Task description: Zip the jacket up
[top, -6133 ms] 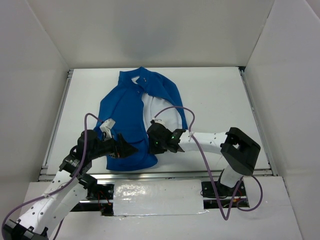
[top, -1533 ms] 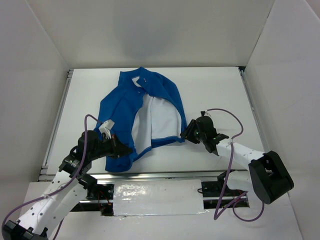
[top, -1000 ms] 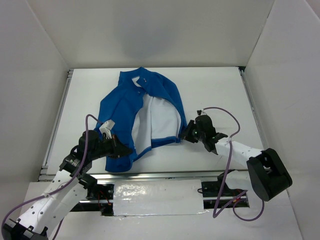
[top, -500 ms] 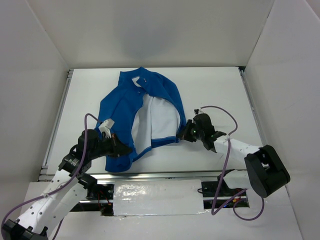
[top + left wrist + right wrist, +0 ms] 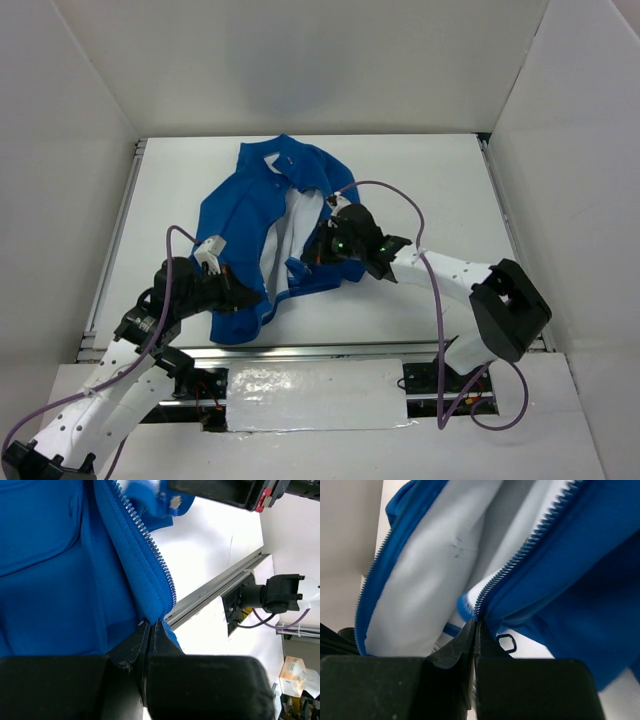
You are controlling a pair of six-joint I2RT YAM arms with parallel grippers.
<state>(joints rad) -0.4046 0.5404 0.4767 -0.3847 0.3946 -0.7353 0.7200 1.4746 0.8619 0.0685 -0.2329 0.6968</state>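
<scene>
The royal-blue jacket [image 5: 240, 215] lies open on the white table, its white lining [image 5: 297, 215] partly covered. My left gripper [image 5: 258, 297] is shut on the bottom hem of the left front panel; the left wrist view has the jaws pinching blue fabric [image 5: 125, 580] just below the zipper teeth [image 5: 150, 550]. My right gripper [image 5: 308, 262] is shut on the bottom corner of the right front panel, held over the lining. In the right wrist view the jaws grip the lower end of the zipper teeth [image 5: 520, 560], and a small dark ring pull [image 5: 506, 642] hangs beside them.
A metal rail [image 5: 330, 348] runs along the table's near edge, just below both grippers, and another rail [image 5: 118, 230] runs down the left side. White walls enclose the table. The right arm's purple cable [image 5: 385, 190] arches over the jacket's right side.
My right gripper closed on the right panel's bottom corner and lifted it left across the white lining, toward the left panel's edge. The left arm has stayed put.
</scene>
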